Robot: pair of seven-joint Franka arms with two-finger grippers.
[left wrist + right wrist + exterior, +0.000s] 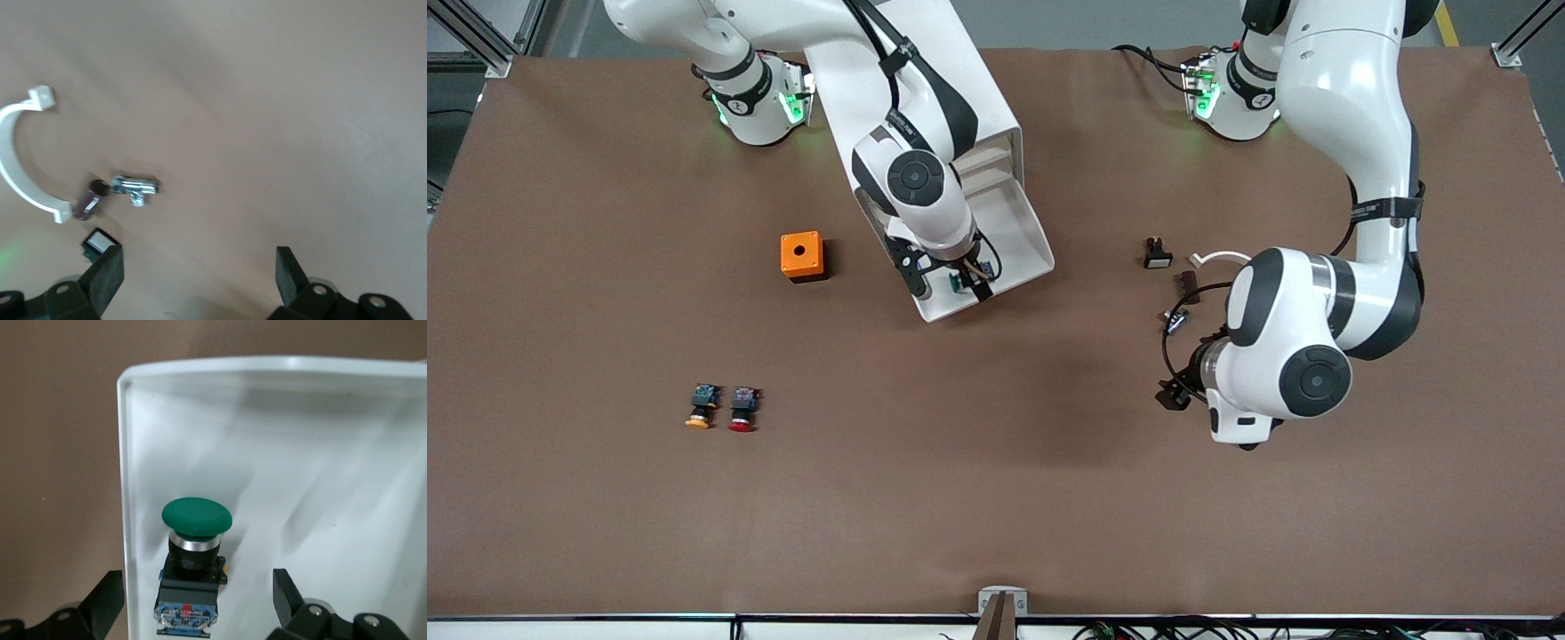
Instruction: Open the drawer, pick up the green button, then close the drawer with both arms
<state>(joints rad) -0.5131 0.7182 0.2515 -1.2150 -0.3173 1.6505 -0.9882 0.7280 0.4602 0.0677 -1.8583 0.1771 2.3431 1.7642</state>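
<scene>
Risk 1: the button (193,570) lies in the pulled-out drawer (1009,236), close to one side wall near a front corner. Judged hazard: one finger of the right gripper (197,603) may land on that wall's rim rather than inside it, nudging the drawer or tipping the button.
Risk 2: the green cap is wider than the black body, so a pinch on the cap's curved edge could slip.
Risk 3: closing is not yet done; a skewed push could jam the drawer in the cabinet (960,107).
Right arm pose: reaches from its base steeply down over the open drawer, wrist pointing into the tray.
Right jaws: spread wide, straddling the button, nothing gripped.
Left arm pose: folded, moving over the worktop (996,498) at its own end of the table.
Left gripper (200,273): over bare worktop near small loose parts (137,188) and a white curved clip (17,170).
Left jaws: released, empty.
Button location: inside the drawer, lying on its side.
</scene>
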